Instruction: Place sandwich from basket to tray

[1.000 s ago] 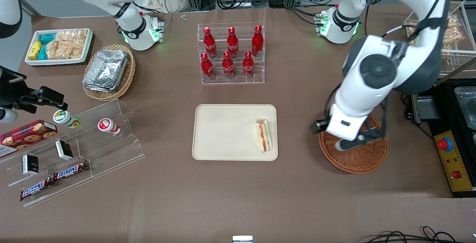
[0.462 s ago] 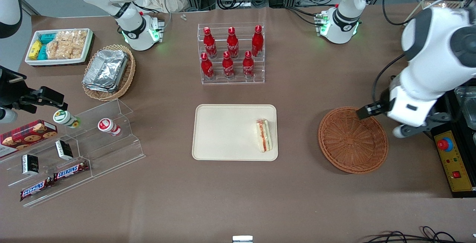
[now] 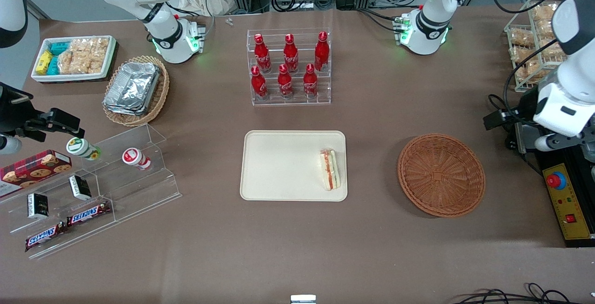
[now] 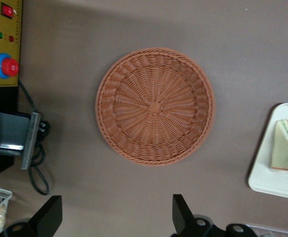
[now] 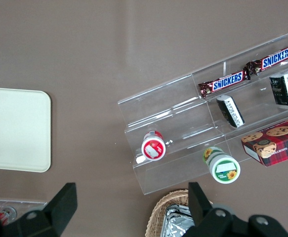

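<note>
Already your sandwich (image 3: 329, 169) lies on the tray (image 3: 279, 164), close against the tray's edge nearest the basket (image 3: 441, 175), and the basket holds nothing, so by the look of things the job reads as done. Your end effector (image 4: 115, 219) hangs high over the counter (image 3: 297, 248) with its two fingers (image 4: 49, 213) well apart and nothing between them, just beside the basket toward the working arm's end of the counter, next to the yellow control box (image 3: 564, 200) with its red stop button (image 3: 555, 181). The main risk now, I judge, is needless motion: if you bring the arm down again over the basket or sweep it toward the tray, you could nudge the light wicker out of place or knock the wedge off its narrow resting spot near the rim. Watch too the wire rack of snack bags (image 3: 530, 43) and the cables (image 4: 35, 168) close to the arm; a careless retreat could snag a cable or clip the rack. The stop button sits close enough that a low swing might strike it.
</note>
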